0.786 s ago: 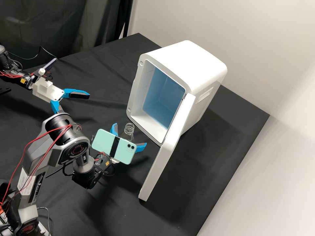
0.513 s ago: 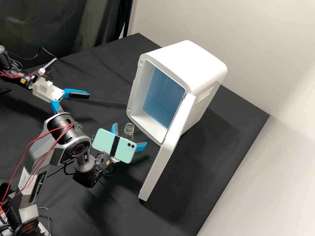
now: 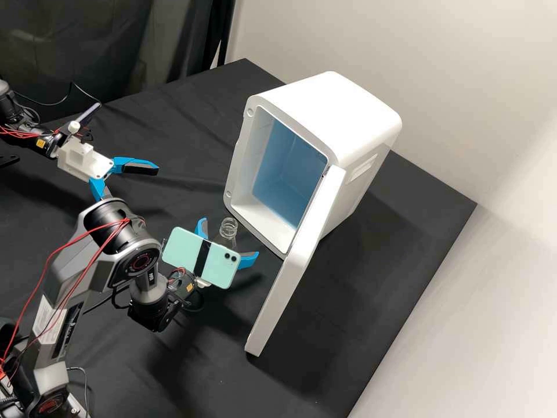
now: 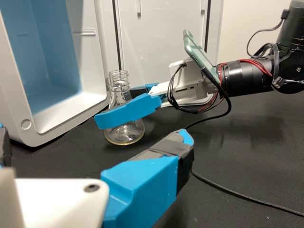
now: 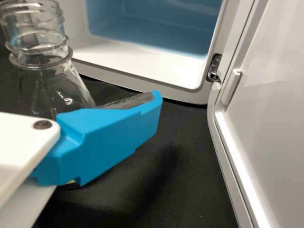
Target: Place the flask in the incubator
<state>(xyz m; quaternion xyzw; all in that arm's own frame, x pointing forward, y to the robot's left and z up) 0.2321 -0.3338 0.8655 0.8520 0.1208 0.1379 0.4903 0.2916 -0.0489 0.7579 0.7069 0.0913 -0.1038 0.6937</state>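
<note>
The clear glass conical flask (image 3: pixel 228 229) stands on the black tabletop (image 3: pixel 174 122) just before the open white blue-lined incubator (image 3: pixel 325 128), between the spread fingers of the right hand (image 3: pixel 226 244); the left hand (image 3: pixel 119 177) hangs open, well apart

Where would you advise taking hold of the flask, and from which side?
Probably the neck of the flask, below the rim, coming level from the side away from the incubator: it stands upright before the open doorway, and its sloping cone would let a grip slip.
</note>
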